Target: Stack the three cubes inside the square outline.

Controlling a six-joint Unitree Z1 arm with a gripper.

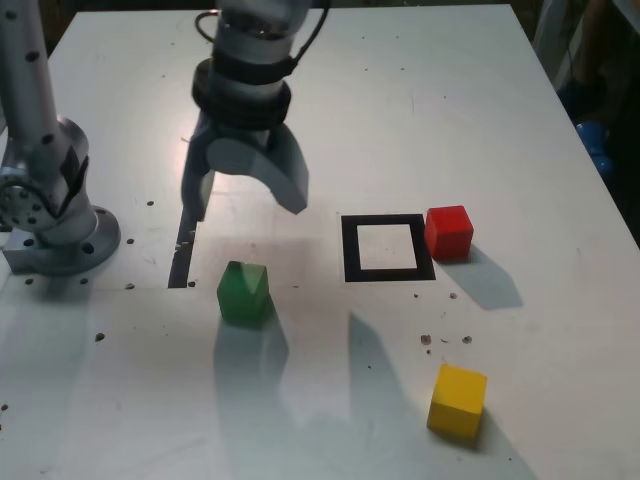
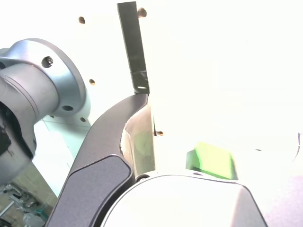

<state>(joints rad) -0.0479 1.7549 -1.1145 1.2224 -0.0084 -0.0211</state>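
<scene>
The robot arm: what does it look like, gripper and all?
The arm is silvery grey with black bands around its joints and a thin black cable looping beside it. The gripper has broad, curved grey jaws, paler on an inner face. The round grey base carries dark bolt holes.

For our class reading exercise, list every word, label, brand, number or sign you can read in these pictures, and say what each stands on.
There are none to read. The cubes, the square outline and the arm show no lettering in either view.
</scene>
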